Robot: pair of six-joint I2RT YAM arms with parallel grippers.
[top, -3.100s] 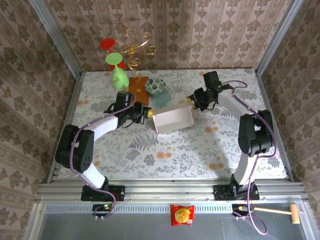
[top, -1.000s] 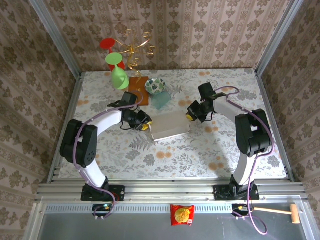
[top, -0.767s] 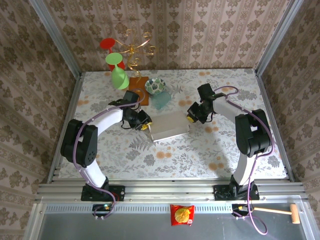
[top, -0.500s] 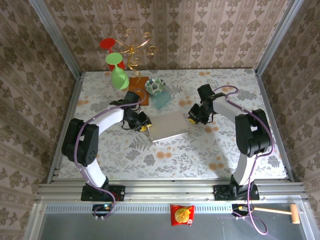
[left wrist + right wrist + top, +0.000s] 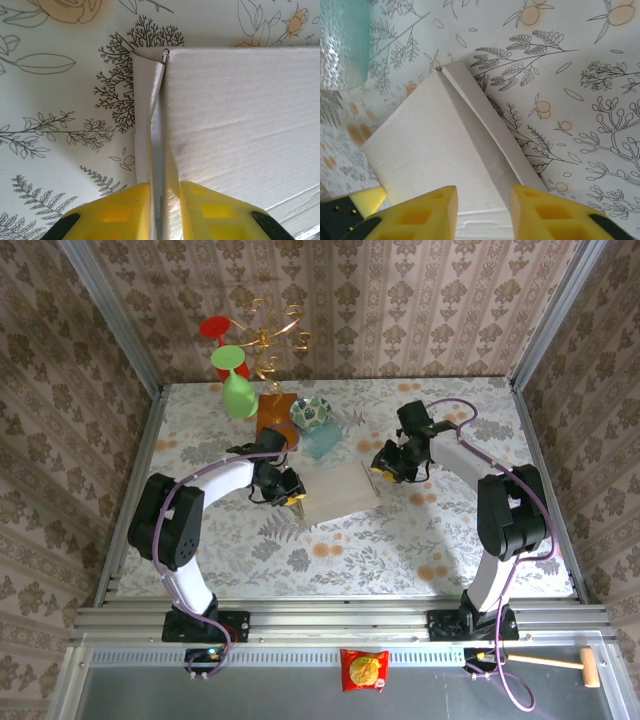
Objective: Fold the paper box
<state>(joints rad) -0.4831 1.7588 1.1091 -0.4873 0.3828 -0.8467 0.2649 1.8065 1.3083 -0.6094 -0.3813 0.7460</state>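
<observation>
1. Desk [image 5: 200, 540]: floral-patterned surface. The left part of the top view is bare from the left rail to the left arm. A green glass [image 5: 238, 392] and a brown board [image 5: 275, 420] stand at upper left, apart from the work.
2. Left hand [image 5: 293, 498]: set at the left edge of the paper box [image 5: 340, 490]. In the left wrist view the yellow fingers [image 5: 120, 212] sit at lower centre, drawn close together. They are closing on the box's narrow folded side flap, not yet clamped on it.
3. Paper box, appearance: pale grey-white thin cardboard, rectangular, lying flat. Its top face is plain with faint creases. A narrow flap is folded along the left edge and a similar narrow strip runs along the right edge.
4. Paper box, position: centre of the desk, slightly turned, between the two hands.
5. Teal cup [image 5: 322, 443]: just beside the box's upper edge, apart from it. A patterned bowl [image 5: 311, 410] stands behind the cup.
6. Right hand [image 5: 378, 466]: at the box's upper right corner. In the right wrist view its yellow fingers [image 5: 420, 215] stand apart at the bottom of the frame. The box's right edge runs into the gap, and neither finger is seen pressing on it.
7. Open room: bare desk lies below the box and across the right part of the top view, up to the right rail.
</observation>
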